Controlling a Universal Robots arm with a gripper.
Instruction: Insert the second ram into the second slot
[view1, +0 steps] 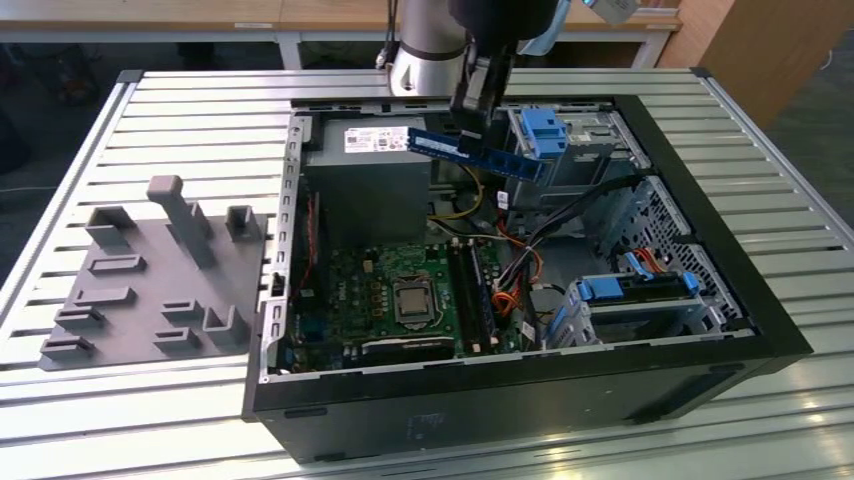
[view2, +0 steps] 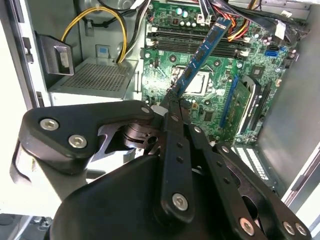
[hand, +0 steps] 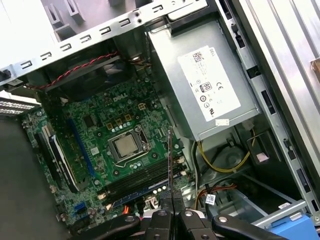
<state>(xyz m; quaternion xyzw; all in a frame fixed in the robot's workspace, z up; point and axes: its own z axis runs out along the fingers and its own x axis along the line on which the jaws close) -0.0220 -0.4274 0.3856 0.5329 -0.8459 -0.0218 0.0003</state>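
The gripper (view1: 470, 125) is closed on the second ram (view1: 477, 153), pinching the flat faces of the blue stick. It hangs in the air over the far part of the open computer case (view1: 534, 400), which lies on the slatted counter (view1: 160, 110). The stick hangs well above the motherboard (view1: 387, 300) and is not yet in the memory slots (view1: 470, 285), which lie nearer the camera than the stick does. In the second wrist view the stick (view2: 204, 52) reaches out beyond the fingertips, but the hold seems to sit near the middle rather than toward one end. In the first wrist view it shows edge-on as a thin line (hand: 170, 150) over the slots.

The stick looks light, stiff and very thin, so weight is no worry, but bending or twisting is. The bare chips and the contact edge are fragile. The best hold is on the flat faces near the upper long edge, with the contact edge left free (an off-centre hold may let it tip when pressed). A grey fixture plate (view1: 147, 280) lies on the counter at the exterior view's left.
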